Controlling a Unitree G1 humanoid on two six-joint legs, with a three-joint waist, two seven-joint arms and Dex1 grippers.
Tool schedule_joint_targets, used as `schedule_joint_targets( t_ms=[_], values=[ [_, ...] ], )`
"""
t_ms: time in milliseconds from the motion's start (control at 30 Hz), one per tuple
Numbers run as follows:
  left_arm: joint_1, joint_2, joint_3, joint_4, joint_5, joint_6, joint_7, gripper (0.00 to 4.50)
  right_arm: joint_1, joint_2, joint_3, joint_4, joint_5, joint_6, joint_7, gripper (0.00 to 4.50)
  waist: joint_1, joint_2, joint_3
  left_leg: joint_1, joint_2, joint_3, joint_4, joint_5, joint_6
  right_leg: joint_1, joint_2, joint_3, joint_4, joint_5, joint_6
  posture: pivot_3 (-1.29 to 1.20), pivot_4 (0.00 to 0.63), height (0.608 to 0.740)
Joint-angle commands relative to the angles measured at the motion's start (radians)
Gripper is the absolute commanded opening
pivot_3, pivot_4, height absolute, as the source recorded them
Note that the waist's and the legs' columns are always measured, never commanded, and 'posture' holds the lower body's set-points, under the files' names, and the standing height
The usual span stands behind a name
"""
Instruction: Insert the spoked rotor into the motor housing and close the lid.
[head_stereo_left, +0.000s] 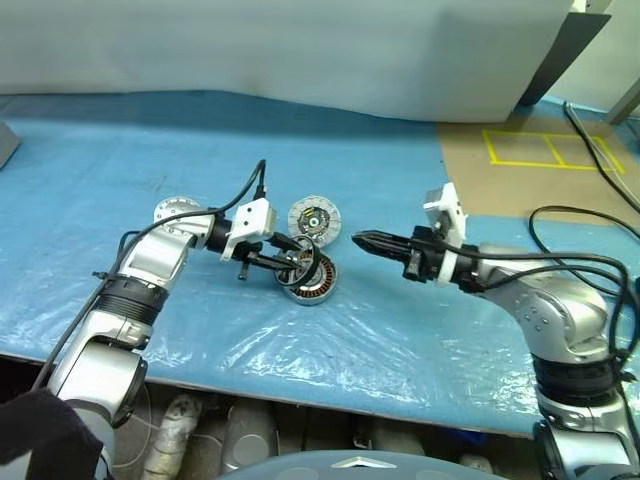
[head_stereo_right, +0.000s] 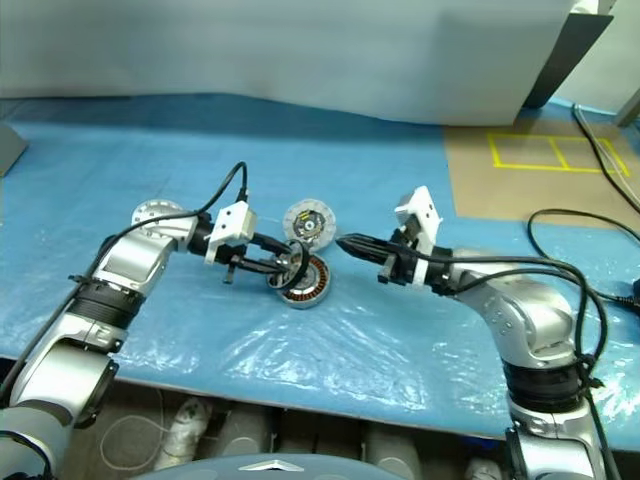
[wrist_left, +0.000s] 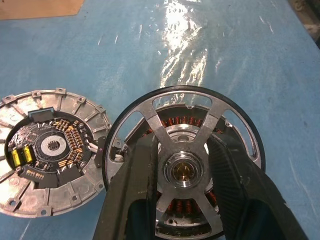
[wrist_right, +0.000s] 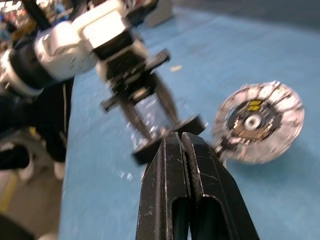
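My left gripper is shut on the spoked rotor, a silver wheel with a dark rim, its fingers clamped either side of a spoke by the hub. The rotor is held tilted over the motor housing, whose copper windings show through the spokes. The lid lies flat beside the housing with its dark-centred inner face up. My right gripper hovers shut and holding nothing just right of the housing, pointing at it.
The silver disc on my left arm is one of its joints. A brown board with yellow tape lies at the far right, and black cables trail near it. The blue sheet's front edge runs close below the arms.
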Motion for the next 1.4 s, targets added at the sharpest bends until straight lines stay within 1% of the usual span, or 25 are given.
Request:
schedule_joint_targets(
  t_ms=[33,100,167,433,567,667,733,867,967,1133,1200,1400],
  values=[
    [-0.022,0.004,0.001,0.015,0.011,-0.034,-0.014,1.16,0.07,-0.068,-0.001,-0.086,0.019,-0.021,0.043,0.0,0.0,0.0,0.0,0.0,0.0,0.0,0.0,0.0,0.0,0.0,0.0,0.0,0.0,0.0,0.0,0.0,0.15,0.74],
    [-0.03,0.003,-0.003,0.041,0.025,-0.053,-0.017,1.16,0.122,-0.125,0.033,-0.106,-0.029,-0.071,0.074,0.0,-0.001,0.0,0.0,0.0,0.0,0.0,0.0,0.0,0.0,0.0,0.0,0.0,0.0,0.0,0.0,0.0,0.15,0.74],
    [-0.035,-0.003,-0.003,0.049,0.024,-0.056,-0.021,1.16,0.137,-0.143,0.047,-0.109,-0.039,-0.097,0.081,0.0,-0.004,0.0,0.0,0.0,0.0,0.0,0.0,0.0,0.0,0.0,0.0,0.0,0.0,0.0,0.001,0.0,0.15,0.74],
    [-0.059,-0.037,0.014,0.037,0.008,-0.023,-0.008,1.16,0.097,-0.12,0.07,-0.084,-0.046,-0.134,0.049,0.0,-0.001,0.0,0.0,0.0,0.0,0.0,0.001,0.0,0.0,0.0,0.0,0.0,0.0,0.0,0.0,0.0,0.15,0.74],
    [-0.07,-0.028,0.038,-0.012,-0.036,0.042,-0.024,1.16,0.095,-0.121,0.073,-0.075,-0.049,-0.138,0.039,0.0,0.0,0.0,0.0,-0.001,-0.001,-0.001,0.001,0.0,0.0,0.0,0.0,0.0,0.0,0.0,0.001,0.0,0.15,0.74],
    [-0.069,-0.008,0.052,-0.068,-0.094,0.137,-0.066,1.16,0.091,-0.122,0.072,-0.067,-0.046,-0.139,0.037,0.0,-0.001,0.0,0.0,-0.001,-0.001,-0.001,0.001,0.0,0.0,0.0,0.0,0.0,0.0,0.0,0.001,0.0,0.15,0.74],
    [-0.068,-0.004,0.052,-0.083,-0.101,0.154,-0.066,1.16,0.087,-0.123,0.074,-0.061,-0.047,-0.142,0.037,0.0,-0.002,0.0,0.0,-0.001,-0.001,-0.001,0.0,0.0,0.0,0.0,0.0,0.0,0.0,0.0,0.001,0.0,0.15,0.74],
    [-0.056,-0.02,0.032,-0.078,-0.077,0.131,-0.046,1.16,0.073,-0.116,0.091,-0.046,-0.058,-0.148,0.03,0.0,-0.003,0.0,0.0,-0.001,-0.001,-0.001,0.001,0.0,0.0,0.0,0.0,0.0,0.0,0.0,0.001,0.0,0.15,0.74],
    [-0.047,-0.025,0.007,-0.05,-0.033,0.074,-0.036,1.16,0.067,-0.111,0.099,-0.042,-0.067,-0.149,0.025,0.0,-0.003,0.0,0.0,-0.001,0.0,-0.001,0.001,0.0,0.0,0.0,0.0,0.0,0.0,0.0,0.001,0.0,0.15,0.74],
    [-0.046,-0.05,-0.02,0.002,0.021,0.02,-0.001,1.16,0.065,-0.105,0.086,-0.029,-0.069,-0.147,0.009,0.0,-0.003,0.0,0.0,-0.001,-0.001,-0.001,0.001,0.0,0.0,0.0,0.0,0.0,0.0,0.0,0.001,0.0,0.15,0.74],
    [-0.045,-0.06,-0.025,0.004,0.029,0.03,0.01,1.16,0.065,-0.102,0.081,-0.023,-0.072,-0.146,-0.002,0.0,-0.003,0.0,0.0,-0.001,-0.001,-0.001,0.001,0.0,0.0,0.0,0.0,0.0,0.0,0.0,0.001,0.0,0.15,0.74],
    [-0.039,-0.033,-0.055,-0.002,0.074,0.009,-0.007,1.16,0.063,-0.097,0.078,-0.027,-0.067,-0.14,-0.026,0.0,-0.004,0.0,0.0,0.0,-0.001,-0.001,0.001,0.0,0.0,0.0,0.0,0.0,0.0,0.0,0.001,0.0,0.15,0.74]
  ],
)
